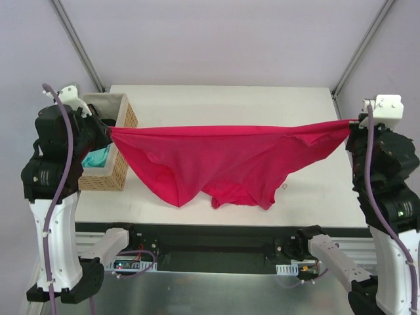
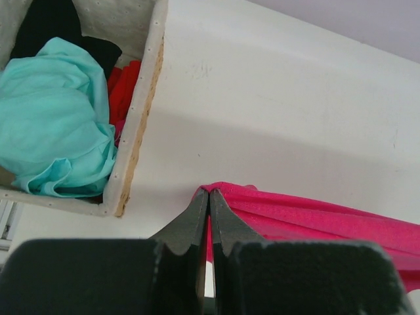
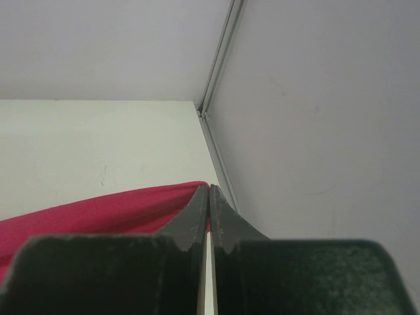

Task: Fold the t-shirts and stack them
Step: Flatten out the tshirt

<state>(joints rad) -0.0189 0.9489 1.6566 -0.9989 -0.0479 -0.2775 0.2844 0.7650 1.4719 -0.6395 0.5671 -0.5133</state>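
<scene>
A crimson t-shirt (image 1: 223, 161) hangs stretched in the air across the table between my two arms, its lower part sagging toward the tabletop. My left gripper (image 1: 110, 130) is shut on its left end beside the basket; in the left wrist view the cloth (image 2: 315, 220) bunches at the gripper (image 2: 209, 191). At the far right, my right gripper (image 1: 354, 121) is shut on the other end, where red cloth (image 3: 98, 213) runs into the closed gripper (image 3: 208, 188). A mint-green t-shirt (image 2: 52, 118) and a black one (image 2: 49, 23) lie in the basket.
The tan wicker basket (image 1: 121, 164) stands at the table's left edge, under my left arm. More red cloth (image 2: 125, 92) shows inside it. A metal frame post (image 3: 216, 72) and the grey side wall rise close behind my right gripper.
</scene>
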